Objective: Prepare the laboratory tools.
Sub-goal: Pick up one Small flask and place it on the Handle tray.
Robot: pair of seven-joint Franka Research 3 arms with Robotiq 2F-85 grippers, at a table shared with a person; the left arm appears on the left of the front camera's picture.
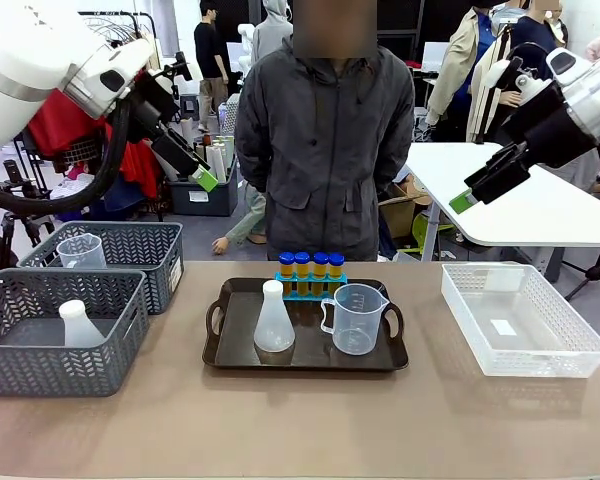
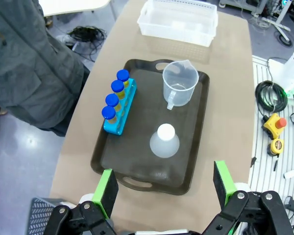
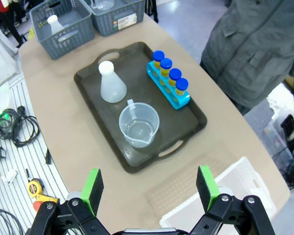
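On the black tray (image 1: 242, 352) stand a translucent white conical flask (image 1: 274, 320), a clear measuring jug (image 1: 357, 318) and a blue rack (image 1: 310, 288) holding several yellow blue-capped tubes (image 1: 311, 264). Both grippers hang high above the table, open and empty: the left gripper (image 1: 202, 180) at upper left, the right gripper (image 1: 463, 200) at upper right. The left wrist view looks down between the left gripper (image 2: 165, 188) onto the flask (image 2: 165, 141), jug (image 2: 179, 83) and rack (image 2: 118, 105). Below the right gripper (image 3: 149, 188) is the white basket.
Two grey mesh baskets sit at the table's left: the near one (image 1: 40, 370) holds another flask (image 1: 80, 325), the far one (image 1: 140, 250) another jug (image 1: 81, 250). A clear white basket (image 1: 520, 320) lies at the right. A person in a grey jacket (image 1: 325, 130) stands behind the tray.
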